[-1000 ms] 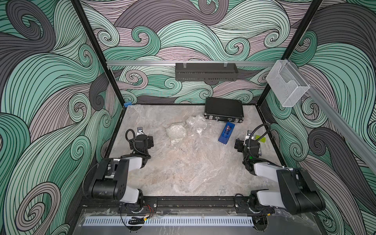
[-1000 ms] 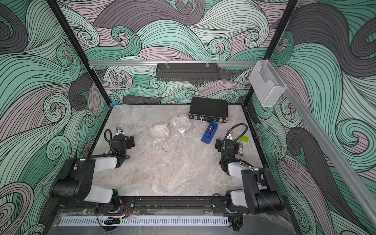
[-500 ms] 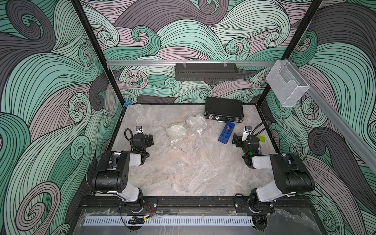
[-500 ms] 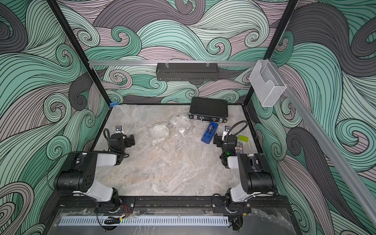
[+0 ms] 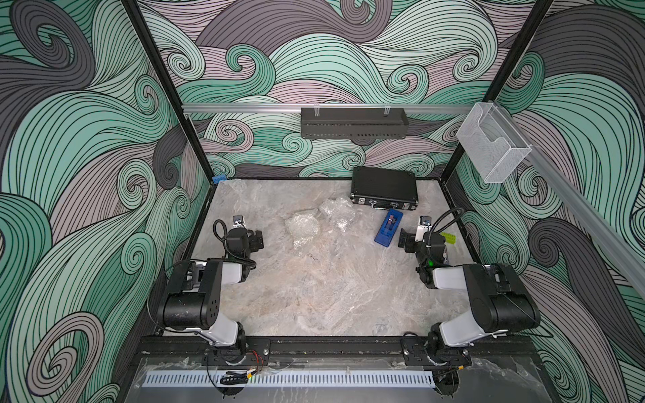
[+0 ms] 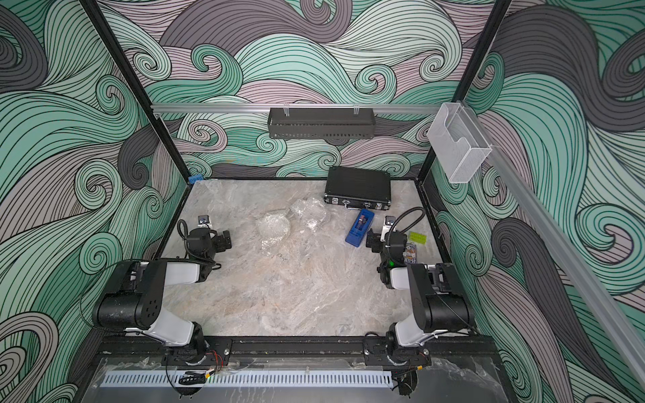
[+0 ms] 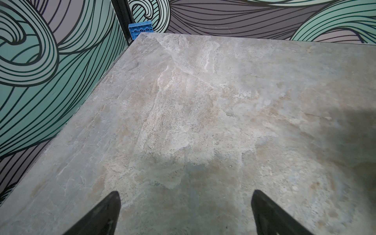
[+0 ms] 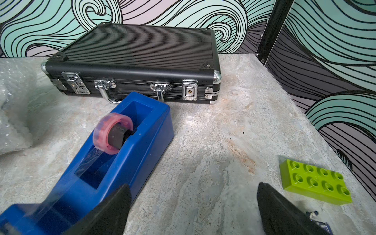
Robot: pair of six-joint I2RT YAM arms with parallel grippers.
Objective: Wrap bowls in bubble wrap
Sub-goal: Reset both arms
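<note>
Right hand (image 8: 193,186) beside dispenser (image 8: 142,142) (tape (image 8: 101,130) inside)

Marble table (image 5: 314,296): 2 bubble wrap bundles (image 5: 303,228) (image 5: 336,213), black case (image 5: 384,188), blue tape dispenser (image 5: 388,228), green brick (image 5: 447,238).

Teal-grey swirl walls (image 5: 87,174) surround a marbled table (image 5: 314,296); black shelf (image 5: 352,124) at twelve o'clock, clear bin (image 5: 492,146) at two.

The worktop (image 5: 314,286) is marbled in grey and beige; the walls (image 5: 69,139) are patterned with black-lined teal, mauve and grey swirls. The case (image 8: 138,46) is ribbed black with chrome latches — the tape dispenser (image 8: 130,152) blue, its roll (image 8: 109,132) pink, the brick (image 8: 315,181) lime-green, the bubble wrap (image 5: 302,226) clear.
</note>
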